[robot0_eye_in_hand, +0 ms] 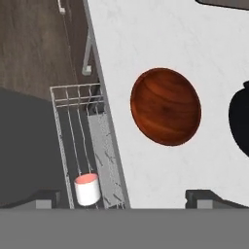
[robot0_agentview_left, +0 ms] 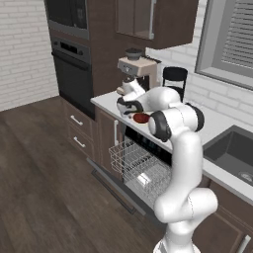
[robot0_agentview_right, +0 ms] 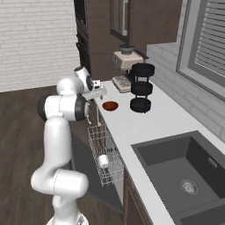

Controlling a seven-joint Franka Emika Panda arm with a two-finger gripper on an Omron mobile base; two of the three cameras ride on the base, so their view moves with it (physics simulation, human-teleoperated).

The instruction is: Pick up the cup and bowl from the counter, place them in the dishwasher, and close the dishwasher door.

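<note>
One bowl (robot0_eye_in_hand: 166, 106) is seen lying on the counter (robot0_eye_in_hand: 160, 39), near its front edge. One cup (robot0_eye_in_hand: 87, 188) is seen in the dishwasher (robot0_agentview_right: 104, 154) rack. The gripper (robot0_eye_in_hand: 124, 197) is held wide open above the counter, empty.

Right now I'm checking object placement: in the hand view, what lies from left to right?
Dishwasher rack → cup in the rack → bowl on the counter → black stand tray.

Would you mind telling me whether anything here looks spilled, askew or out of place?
Only the cup stands out. The cup lies on its side in the dishwasher's rack, the bowl sits upright and unspilled on the counter, and the door hangs open as loading requires.
</note>
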